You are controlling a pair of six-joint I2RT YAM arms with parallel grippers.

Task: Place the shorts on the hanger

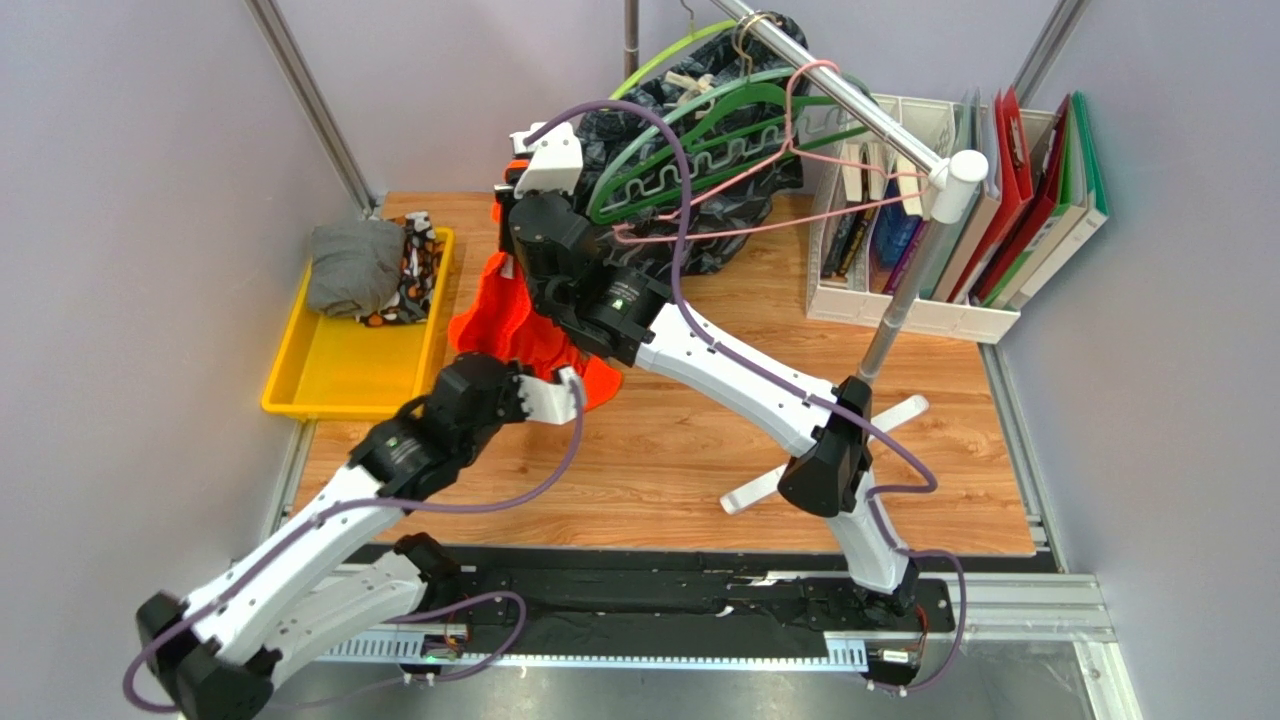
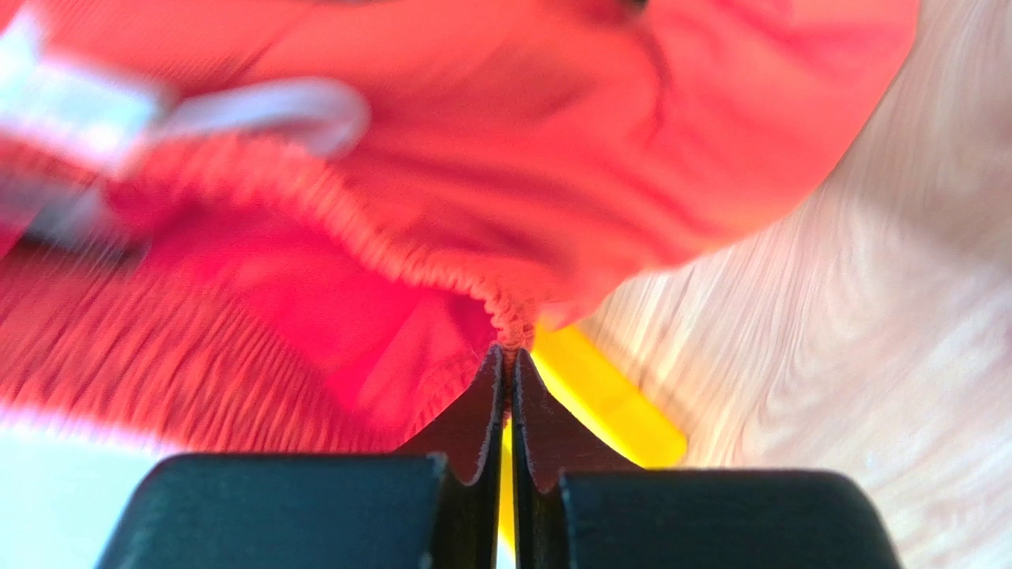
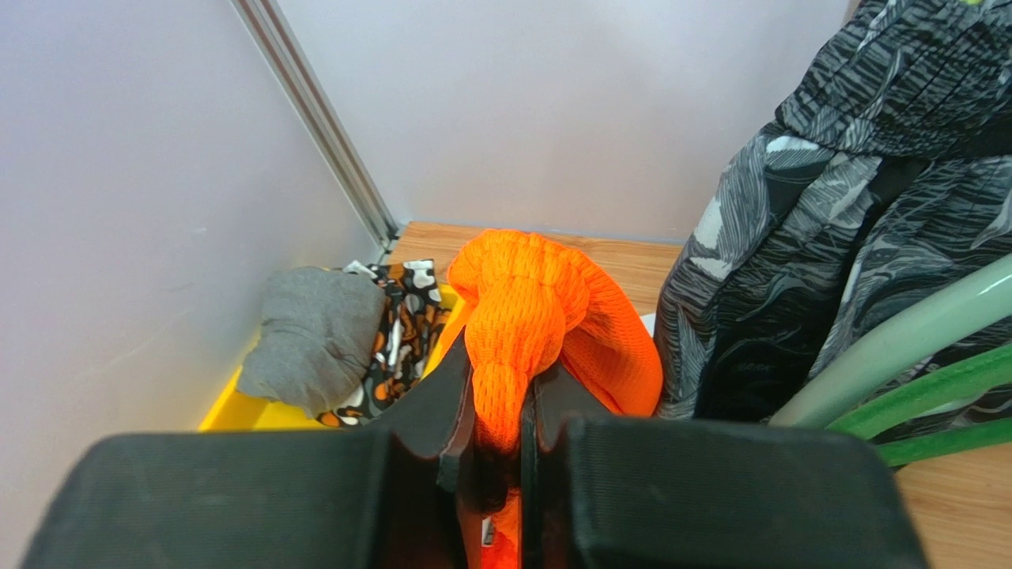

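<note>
Behind the arms, a metal garment rail [image 1: 849, 98] on a stand crosses the far right of the wooden desk [image 1: 676, 450]. It carries thick green hangers [image 1: 699, 143] with wavy notched bars, a black garment [image 1: 721, 240] with a grey wave print, and the hanger [image 1: 751, 222], a thin pink wire triangle among them. A white rack [image 1: 902, 308] of upright folders stands just beside the rail's post. At the far left, a yellow tray [image 1: 338, 375] holds a folded grey cloth [image 1: 353, 267] and a cloth [image 1: 413, 278] printed in orange, black and white.

The shorts [image 1: 511, 323] lie between tray and rail, lifted off the desk and well apart from the pink wire. They are bright orange-red, with a puckered elastic waistband and a fine mesh weave that shows in the right wrist view. The right gripper [image 3: 499, 391] has its fingers clamped on a bunched fold of this fabric. The left gripper [image 2: 508, 368] has its fingers pressed together, the tips pinching the gathered edge.
</note>
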